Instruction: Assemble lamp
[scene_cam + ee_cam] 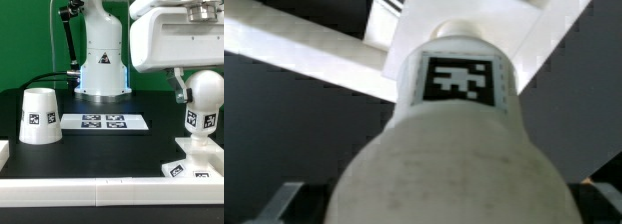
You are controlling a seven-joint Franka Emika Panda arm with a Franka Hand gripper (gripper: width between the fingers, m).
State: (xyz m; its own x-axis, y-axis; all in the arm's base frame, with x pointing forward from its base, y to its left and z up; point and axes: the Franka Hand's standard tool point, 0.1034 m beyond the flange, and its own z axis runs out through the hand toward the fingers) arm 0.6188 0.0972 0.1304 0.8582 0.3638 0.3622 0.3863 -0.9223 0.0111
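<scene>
Three white plastic lamp parts show in the exterior view, all on a black counter [120, 150] edged by a low white wall [100, 188] along the front. The truncated-cone shade [40, 115] stands alone towards the exterior view's left, wide end down, with a black-and-white tag on its side. The flat square base [190, 167] lies at the exterior view's right, near the white wall, well apart from the shade. The rounded bulb [205, 105] is held upright over the base, round end uppermost, its tag facing the camera. Between the shade and the bulb lies the marker board [105, 122], a thin white strip of printed tags. Behind it rises the robot arm's white pedestal [102, 60]. The gripper [200, 90] hangs from the big white wrist housing over the bulb; one dark finger [180, 88] sits just beside the bulb's round head, and the other is hidden.

Seen from the wrist view, the bulb [446, 160] fills most of the picture, its tag sharp further down its body. Blurred grey finger tips [281, 203] show at either side of it, set wide enough to straddle the round head. They press on the bulb and grip it.
</scene>
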